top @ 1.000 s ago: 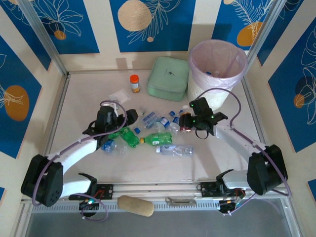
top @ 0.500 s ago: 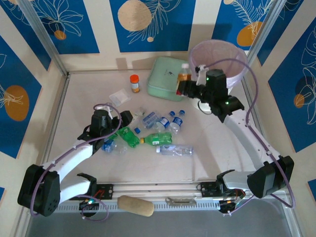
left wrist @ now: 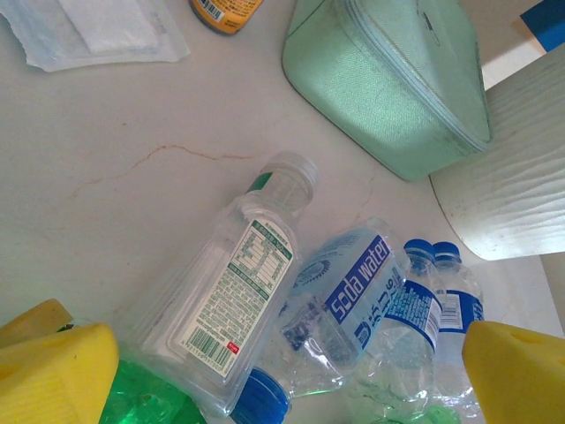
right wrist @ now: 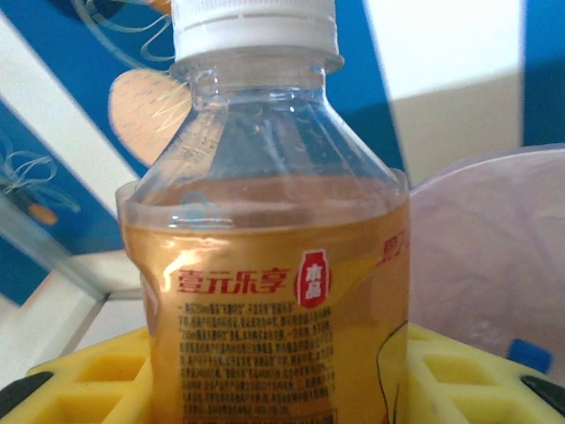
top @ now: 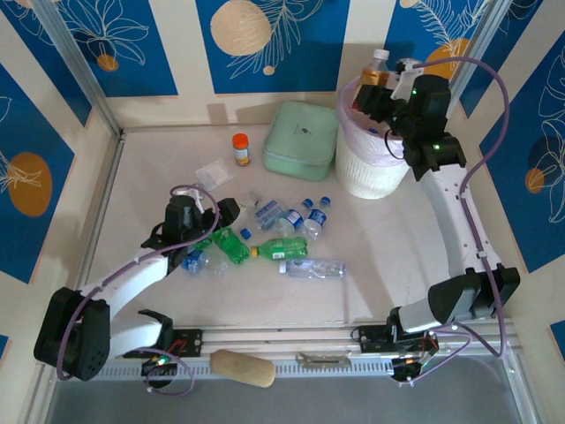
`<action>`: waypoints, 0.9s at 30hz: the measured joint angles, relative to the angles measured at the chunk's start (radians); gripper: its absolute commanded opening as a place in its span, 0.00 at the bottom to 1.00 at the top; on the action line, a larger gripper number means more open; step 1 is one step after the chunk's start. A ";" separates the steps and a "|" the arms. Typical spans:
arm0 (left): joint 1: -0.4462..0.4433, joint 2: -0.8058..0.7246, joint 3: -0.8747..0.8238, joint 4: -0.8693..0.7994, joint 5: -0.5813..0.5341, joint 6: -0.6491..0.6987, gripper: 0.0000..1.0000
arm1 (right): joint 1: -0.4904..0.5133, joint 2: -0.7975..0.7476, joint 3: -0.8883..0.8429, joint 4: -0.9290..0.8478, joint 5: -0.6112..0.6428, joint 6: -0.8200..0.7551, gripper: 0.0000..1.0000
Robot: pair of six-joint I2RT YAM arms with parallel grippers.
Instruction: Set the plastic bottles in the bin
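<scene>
Bottle (right wrist: pixel 274 291) in right claw (top: pixel 378 92); blue cap (right wrist: pixel 531 355) in bin (top: pixel 364 173).

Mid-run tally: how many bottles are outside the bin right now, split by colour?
clear bottles on the table: 6 (they overlap, so this is a best count)
green bottles on the table: 2
orange bottle, held by the right gripper above the bin: 1
Total: 9

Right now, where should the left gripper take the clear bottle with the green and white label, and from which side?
Probably across the labelled middle of the clear bottle, coming down from above: it lies on its side, with bare table along its left edge to close into.
</scene>
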 measured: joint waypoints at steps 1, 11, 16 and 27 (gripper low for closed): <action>0.000 0.002 0.000 0.001 0.005 0.000 1.00 | -0.013 0.007 0.003 0.000 0.014 -0.003 0.49; 0.000 0.028 0.000 0.004 0.037 0.002 1.00 | -0.071 0.170 0.074 -0.078 0.096 -0.031 0.49; 0.000 0.037 0.002 0.003 0.042 0.002 1.00 | -0.088 0.260 0.118 -0.142 0.095 -0.031 0.50; 0.000 0.051 0.004 -0.001 0.045 0.001 1.00 | -0.092 0.315 0.171 -0.214 0.087 -0.024 0.81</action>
